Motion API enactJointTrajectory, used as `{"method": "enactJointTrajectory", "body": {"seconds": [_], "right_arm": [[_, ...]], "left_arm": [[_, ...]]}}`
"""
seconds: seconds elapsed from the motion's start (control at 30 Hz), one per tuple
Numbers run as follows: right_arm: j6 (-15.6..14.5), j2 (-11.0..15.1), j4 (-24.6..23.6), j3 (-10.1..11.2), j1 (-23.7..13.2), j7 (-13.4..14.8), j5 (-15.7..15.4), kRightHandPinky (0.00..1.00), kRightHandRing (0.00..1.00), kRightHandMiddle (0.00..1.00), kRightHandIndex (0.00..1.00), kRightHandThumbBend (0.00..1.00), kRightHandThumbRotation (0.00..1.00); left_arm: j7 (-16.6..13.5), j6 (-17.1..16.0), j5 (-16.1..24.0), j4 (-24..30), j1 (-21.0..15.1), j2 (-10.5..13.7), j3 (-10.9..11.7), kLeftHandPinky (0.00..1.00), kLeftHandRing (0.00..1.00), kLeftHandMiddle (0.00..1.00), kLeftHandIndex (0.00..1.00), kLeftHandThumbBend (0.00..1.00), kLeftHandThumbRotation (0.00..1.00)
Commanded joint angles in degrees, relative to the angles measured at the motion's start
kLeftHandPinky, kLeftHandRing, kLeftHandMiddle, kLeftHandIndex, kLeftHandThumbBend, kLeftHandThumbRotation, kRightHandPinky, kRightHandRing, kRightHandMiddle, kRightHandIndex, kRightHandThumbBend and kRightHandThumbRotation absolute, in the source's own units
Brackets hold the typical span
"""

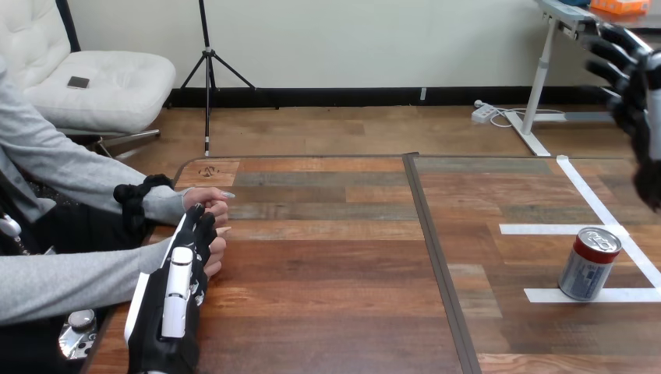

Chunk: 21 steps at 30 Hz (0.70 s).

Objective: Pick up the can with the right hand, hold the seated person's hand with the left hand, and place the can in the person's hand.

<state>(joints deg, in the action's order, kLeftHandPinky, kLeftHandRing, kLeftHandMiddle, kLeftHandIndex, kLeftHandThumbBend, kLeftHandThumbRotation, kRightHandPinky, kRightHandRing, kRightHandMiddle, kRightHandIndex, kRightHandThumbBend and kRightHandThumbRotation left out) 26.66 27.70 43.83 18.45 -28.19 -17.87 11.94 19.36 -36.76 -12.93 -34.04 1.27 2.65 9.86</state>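
Lower left of frame: we note the left hand (178, 292), back up, above the table (335, 312), its tip lying between the person's two hands. The person's upper hand (206, 199) sits just above that tip. The person's lower hand (216, 251) shows at its right side, touching it and seemingly partly under it. Whether the left hand grips either one, we cannot tell.

Upper right corner: right hand (635, 93), raised, fingers (616, 43) loosely bent and spread apart, holding nothing.

Lower right: can (590, 263), upright on the table, base on a strip of white tape (623, 294). It stands below the right hand in the frame, apart from it, and well apart from the person's hands.
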Motion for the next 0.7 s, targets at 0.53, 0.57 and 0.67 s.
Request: {"method": "enactJointTrajectory", "body": {"seconds": [0.53, 0.57, 0.67], "right_arm": [[3.7, 5.3, 11.1, 1.6, -5.6, 6.1, -2.7, 0.77, 0.85, 0.85, 0.85, 1.0, 0.52], [3.8, 5.3, 11.4, 1.5, -5.6, 6.4, -2.8, 0.76, 0.85, 0.85, 0.85, 1.0, 0.49], [4.2, 5.6, 12.5, 1.1, -5.3, 7.5, -3.8, 0.76, 0.86, 0.86, 0.86, 1.0, 0.46]], "left_arm": [[0.5, -0.5, 0.1, 2.0, -1.9, 0.9, -0.2, 1.0, 0.96, 0.95, 0.96, 0.43, 1.0], [0.5, -0.5, 0.1, 2.0, -1.9, 0.9, -0.2, 1.0, 0.96, 0.95, 0.96, 0.44, 1.0], [0.6, -0.8, 0.1, 1.6, -2.1, 1.0, -0.2, 1.0, 0.96, 0.94, 0.96, 0.44, 1.0]]}}
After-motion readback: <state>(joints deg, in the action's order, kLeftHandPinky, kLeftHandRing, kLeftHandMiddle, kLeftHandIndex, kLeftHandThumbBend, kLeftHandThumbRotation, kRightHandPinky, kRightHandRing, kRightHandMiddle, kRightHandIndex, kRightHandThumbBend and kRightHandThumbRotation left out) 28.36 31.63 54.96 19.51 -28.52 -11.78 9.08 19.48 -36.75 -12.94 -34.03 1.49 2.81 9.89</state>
